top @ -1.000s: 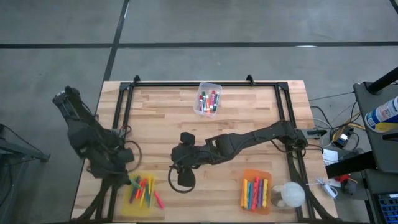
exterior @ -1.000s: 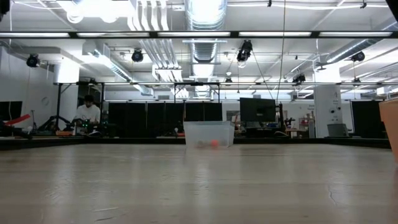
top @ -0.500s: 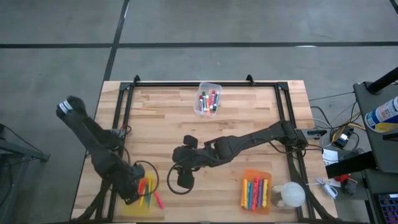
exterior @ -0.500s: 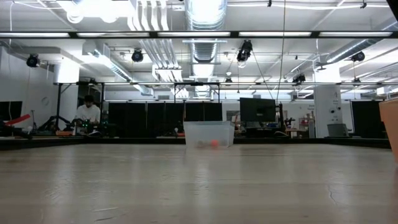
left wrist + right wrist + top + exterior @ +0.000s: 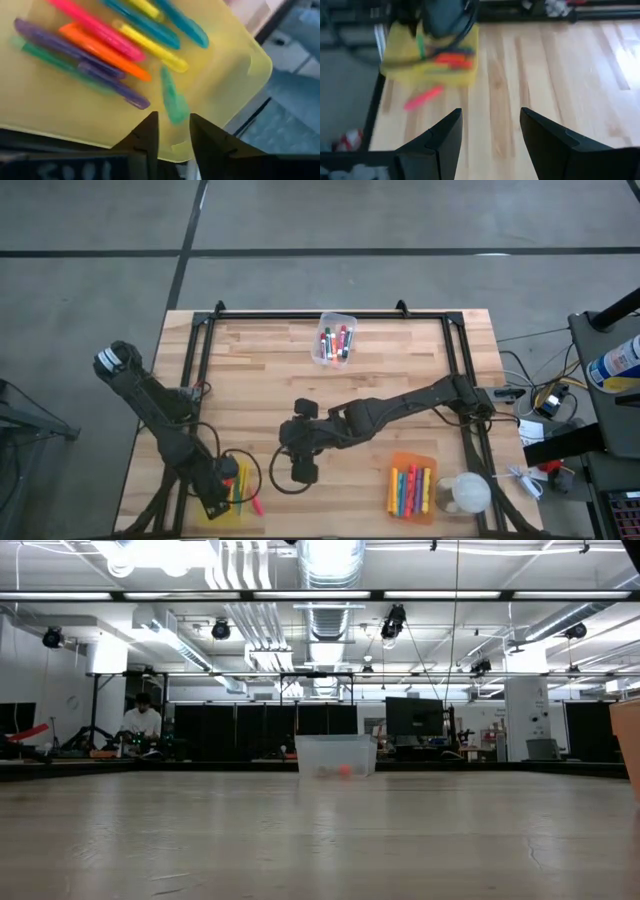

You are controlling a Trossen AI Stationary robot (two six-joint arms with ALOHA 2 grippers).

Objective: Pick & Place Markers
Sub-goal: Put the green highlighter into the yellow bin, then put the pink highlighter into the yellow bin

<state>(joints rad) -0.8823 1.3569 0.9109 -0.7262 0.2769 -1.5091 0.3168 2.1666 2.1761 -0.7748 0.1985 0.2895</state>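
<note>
- Because the left end effector [image 5: 222, 488] hangs right over the yellow bin [image 5: 243, 512] at the near-left corner of the worktop [image 5: 400, 360], we judge the coming move turns on the green marker [image 5: 172, 102] just beyond its fingertips [image 5: 148, 134]. In the left wrist view the fingers stand a little apart with nothing between them, and that marker lies in the bin, its long axis running roughly the way the fingers point.
- Beside it in the same bin we see pink, orange, purple, yellow and blue markers [image 5: 100, 45] lying roughly parallel, slanted to the green one and crowded together.
- Just outside that bin, one pink marker [image 5: 255, 503] lies loose on the wood. In the right wrist view it shows as a pink stick [image 5: 424, 98] next to the bin, ahead of the fingers and slanted across their line.
- Farther in, the right end effector [image 5: 303, 472] sits over bare wood near the middle, part open and empty. We judge the left arm the nearer to the loose marker, though the right one faces it.
- At the near-right corner, the orange bin [image 5: 413, 488] holds a row of markers lying side by side.
- Farthest off, the clear bin [image 5: 335, 340] at the far edge holds a few red and green markers.
</note>
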